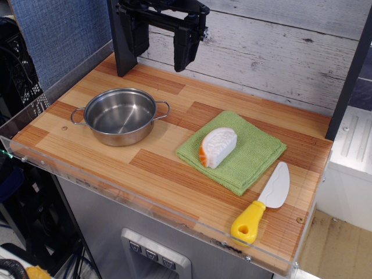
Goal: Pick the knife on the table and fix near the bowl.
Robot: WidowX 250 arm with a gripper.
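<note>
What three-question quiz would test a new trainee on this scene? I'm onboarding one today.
1. True or false: the knife lies inside the bowl.
2. What rests on the green cloth?
3. Where is the gripper? A) clamped on the knife B) raised at the back of the table, holding nothing C) inside the bowl

Key: 1 false, it lies on the table beside the cloth. 2 the white-and-orange toy food. 3 B.
</note>
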